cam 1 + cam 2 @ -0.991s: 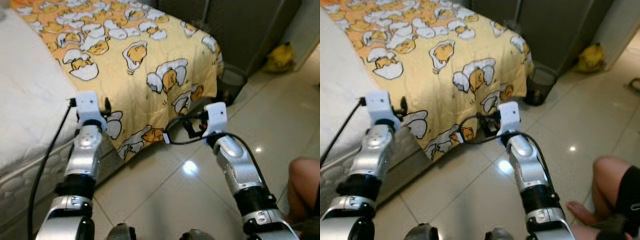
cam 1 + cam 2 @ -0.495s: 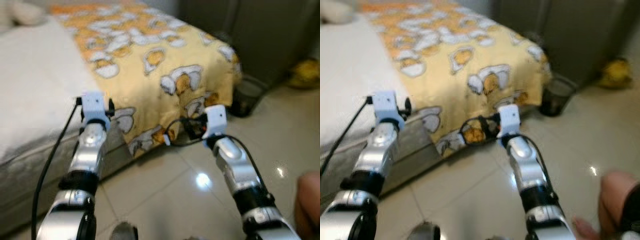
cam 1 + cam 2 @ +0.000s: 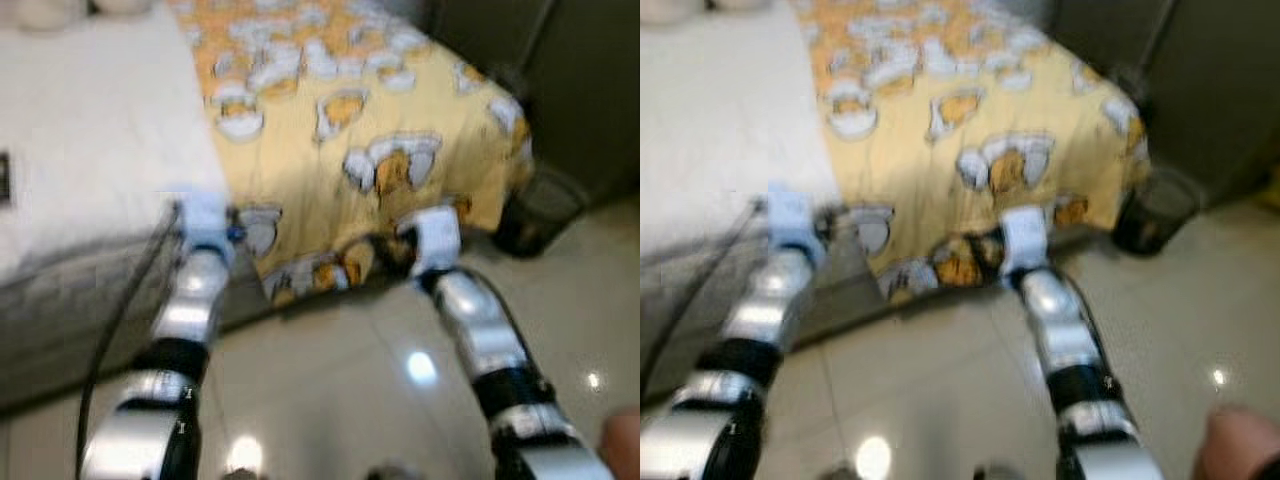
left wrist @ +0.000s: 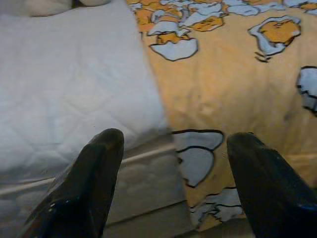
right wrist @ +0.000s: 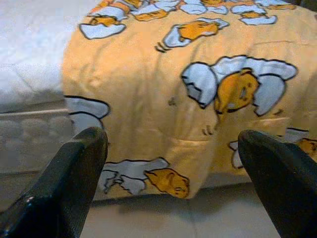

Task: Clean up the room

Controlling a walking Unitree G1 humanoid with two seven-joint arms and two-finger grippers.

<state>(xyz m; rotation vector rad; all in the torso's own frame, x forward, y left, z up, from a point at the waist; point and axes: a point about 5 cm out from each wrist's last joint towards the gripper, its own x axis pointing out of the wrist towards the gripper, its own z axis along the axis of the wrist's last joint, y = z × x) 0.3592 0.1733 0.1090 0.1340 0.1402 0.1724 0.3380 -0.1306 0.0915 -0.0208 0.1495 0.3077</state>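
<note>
A yellow blanket (image 3: pixel 380 110) printed with egg-and-chick cartoons covers the far end of the bed and hangs over its edge toward the floor. The white quilted mattress (image 3: pixel 90 130) lies bare on the left. Both arms reach forward at the bed's side. My left gripper (image 4: pixel 173 141) is open at the seam between the white mattress (image 4: pixel 74 89) and the blanket (image 4: pixel 228 84), with nothing between its fingers. My right gripper (image 5: pixel 172 136) is open before the hanging blanket (image 5: pixel 163 94), apart from it. The eye views are blurred.
A dark mesh bin (image 3: pixel 540 205) stands on the glossy tiled floor (image 3: pixel 340 390) by the bed's far corner, before a dark cabinet (image 3: pixel 580 70). Part of a person's leg (image 3: pixel 625 445) shows at the lower right. Pale pillows (image 4: pixel 44 6) lie on the mattress.
The whole picture has shifted and blurred, so the camera has swung left toward the bed. More white mattress shows now. Both arms keep the same forward pose.
</note>
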